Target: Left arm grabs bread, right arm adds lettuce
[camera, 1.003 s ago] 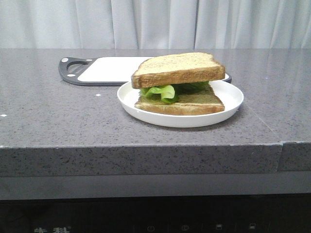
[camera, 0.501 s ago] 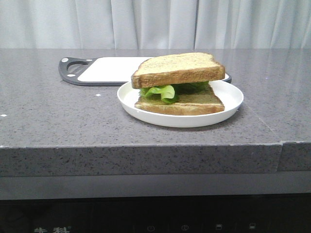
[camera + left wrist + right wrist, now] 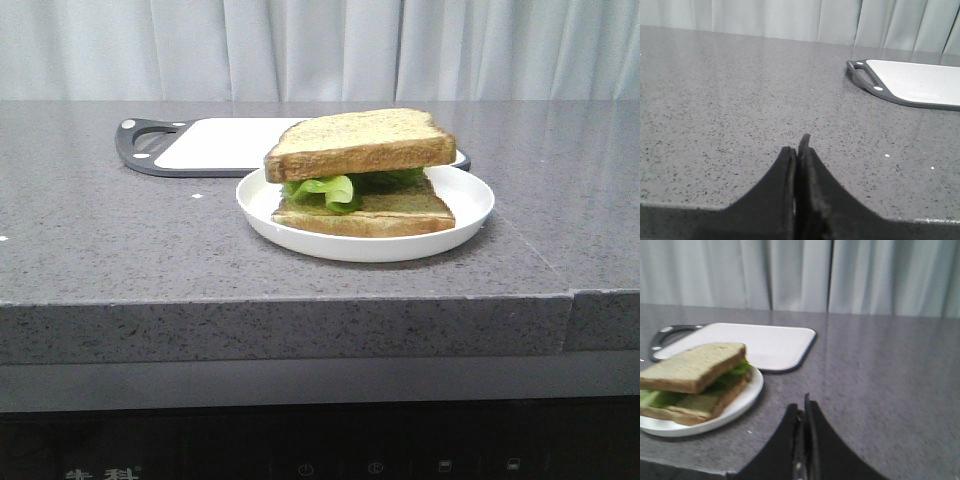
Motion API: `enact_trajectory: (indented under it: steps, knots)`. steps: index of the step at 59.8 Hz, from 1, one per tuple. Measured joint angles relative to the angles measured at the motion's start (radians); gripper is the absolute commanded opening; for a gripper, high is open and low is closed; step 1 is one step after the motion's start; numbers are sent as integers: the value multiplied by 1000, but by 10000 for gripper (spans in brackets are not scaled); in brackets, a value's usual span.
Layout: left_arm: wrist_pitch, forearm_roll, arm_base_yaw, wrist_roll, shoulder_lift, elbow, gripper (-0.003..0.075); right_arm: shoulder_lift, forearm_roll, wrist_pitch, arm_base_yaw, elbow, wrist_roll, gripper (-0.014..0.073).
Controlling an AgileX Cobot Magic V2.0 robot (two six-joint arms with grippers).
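Note:
A white plate [image 3: 470, 205] holds a sandwich. The thick speckled bread [image 3: 360, 142] lies on top, tilted a little. The green lettuce [image 3: 325, 190] shows under it at the left, above a thinner slice [image 3: 390, 215]. The sandwich also shows in the right wrist view, bread [image 3: 692, 365] over lettuce [image 3: 660, 397]. Neither arm shows in the front view. My left gripper [image 3: 799, 150] is shut and empty over bare counter, away from the plate. My right gripper [image 3: 802, 407] is shut and empty, beside the plate [image 3: 742, 400] and apart from it.
A white cutting board with a dark rim and handle [image 3: 190, 145] lies behind the plate; it also shows in the left wrist view [image 3: 915, 82] and the right wrist view [image 3: 760, 345]. The grey counter's front edge [image 3: 300, 300] runs across. Curtains hang behind.
The whole front view has shifted slightly left; the sandwich and plate keep their arrangement. No arm appears in the front view at any time.

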Motion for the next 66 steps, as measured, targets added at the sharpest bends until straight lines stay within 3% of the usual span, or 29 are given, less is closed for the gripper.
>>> enact_trajectory:
  steps: [9,19,66]
  knots:
    - [0,0,0,-1,0,0,-21,-42,-50,-14,-78,109,103,-61]
    - [0,0,0,-1,0,0,-21,-42,-82,-68,-95,197,124,-61]
    - [0,0,0,-1,0,0,-21,-44,-96,-91,-96,199,128,-61]
